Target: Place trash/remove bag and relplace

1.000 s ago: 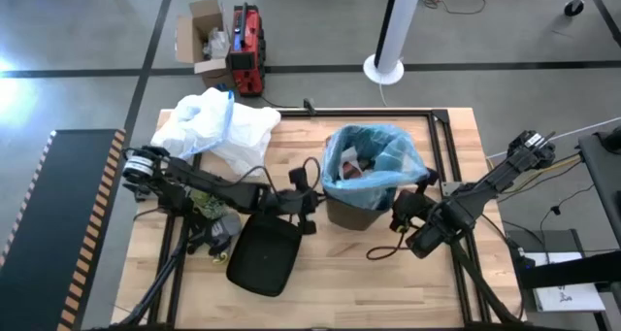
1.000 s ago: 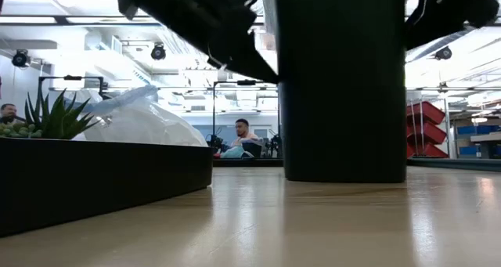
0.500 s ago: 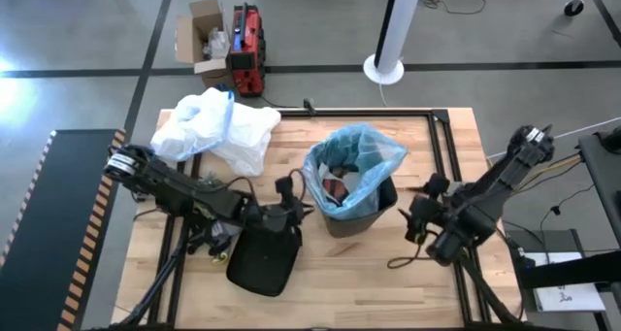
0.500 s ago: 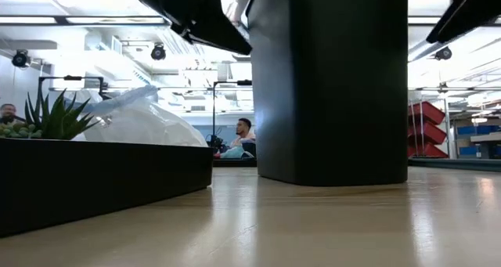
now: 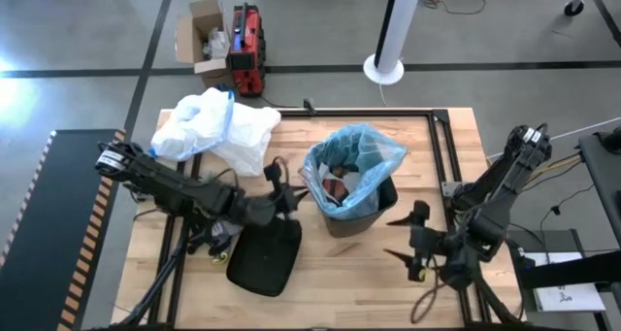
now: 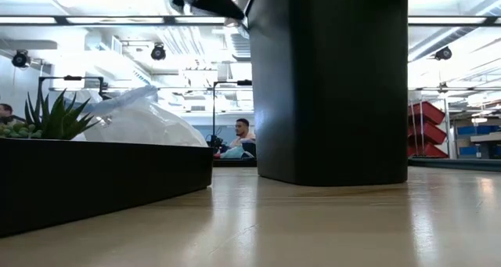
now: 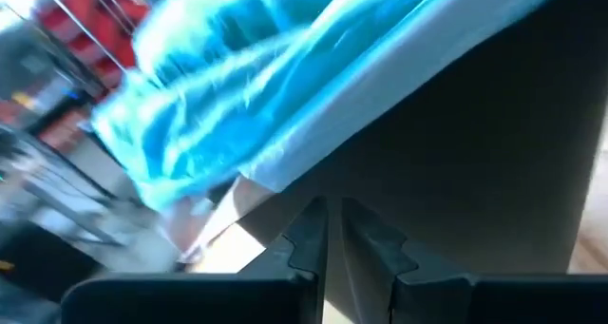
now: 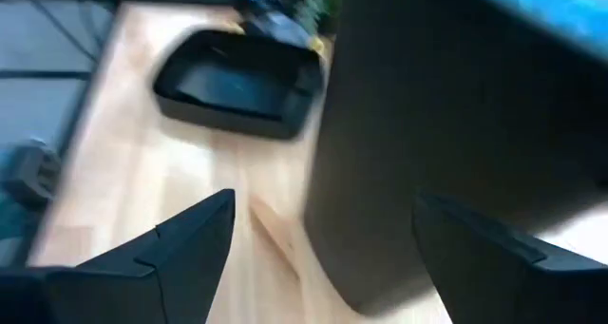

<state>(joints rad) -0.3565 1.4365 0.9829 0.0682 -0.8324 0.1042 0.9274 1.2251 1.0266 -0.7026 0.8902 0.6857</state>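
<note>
The dark bin point(image 5: 361, 213) stands mid-table, lined with the light-blue bag point(image 5: 374, 145), whose edge hangs over the rim point(image 7: 237, 124). Trash point(image 5: 340, 183) lies inside it. My left gripper point(image 5: 296, 195) is shut, right at the bin's left wall; in its wrist view the tips point(image 7: 332, 219) sit under the bag's hanging edge. My right gripper point(image 5: 403, 239) is open, off the bin's near right side, pointing at the bin's wall point(image 8: 427, 153) with nothing between its fingers point(image 8: 323, 229). My left gripper's shut fingertips point(image 7: 313, 231) stand level against the bin's left wall point(image 7: 475, 172), just below the bag's overhang. I cannot tell whether they touch the wall or the bag.
A white plastic bag point(image 5: 218, 127) lies at the far left. A black tray point(image 5: 264, 256) sits near the front, left of the bin, with a small plant point(image 6: 47, 114) beside it. Black frame rails point(image 5: 388, 112) run along the table's far edge. A cable point(image 5: 427, 297) hangs under my right arm.
The bin has turned about in place, then stayed put. My left gripper, still shut, has drawn back toward the left and risen. My right gripper has swung away from the bin toward the near edge, turning as it went.
</note>
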